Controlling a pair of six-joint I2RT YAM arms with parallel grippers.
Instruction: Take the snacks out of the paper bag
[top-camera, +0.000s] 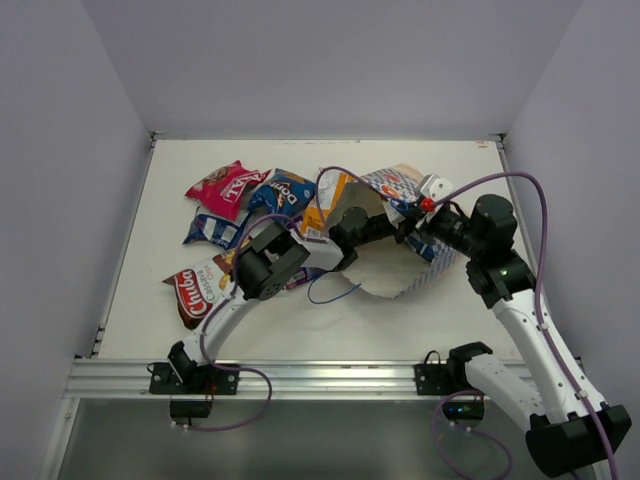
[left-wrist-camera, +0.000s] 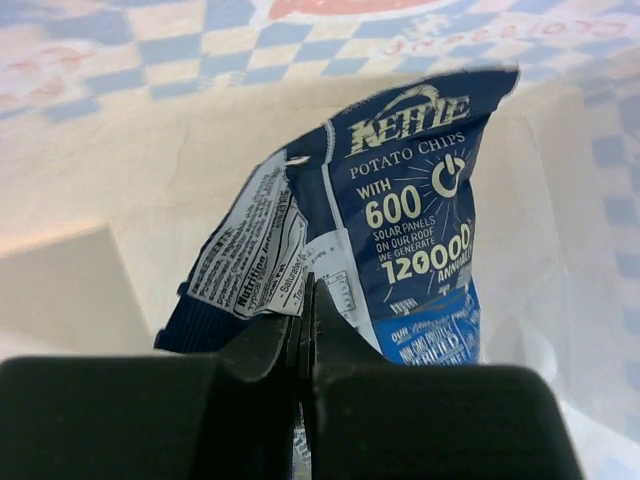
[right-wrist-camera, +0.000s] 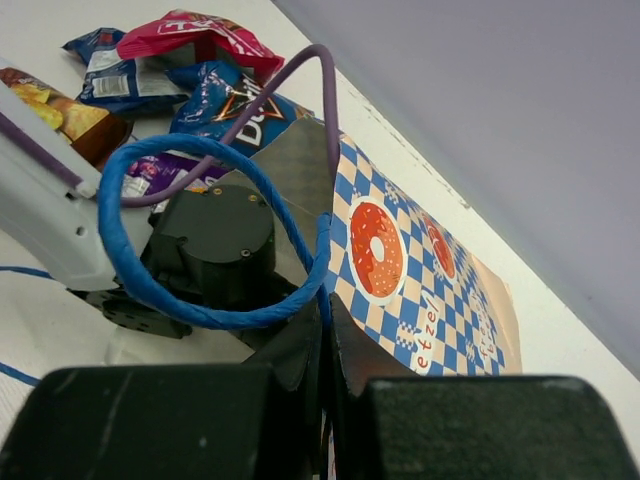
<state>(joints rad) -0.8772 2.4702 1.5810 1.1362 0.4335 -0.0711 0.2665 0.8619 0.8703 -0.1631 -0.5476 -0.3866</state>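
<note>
Lab test cell: white table (top-camera: 200, 155), plain lilac walls (top-camera: 330, 60), aluminium mounting rail (top-camera: 330, 378).

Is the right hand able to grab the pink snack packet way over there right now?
Probably not. The right hand is shut on the paper bag at its rim, and the pink packet lies far across, past the left arm.

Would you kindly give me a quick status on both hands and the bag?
Left hand shut on dark blue glossy chip packet inside blue-and-white checkered paper bag. Right hand shut on bag rim. Blue cord handle pinched there too, its loop sticking out.
</note>
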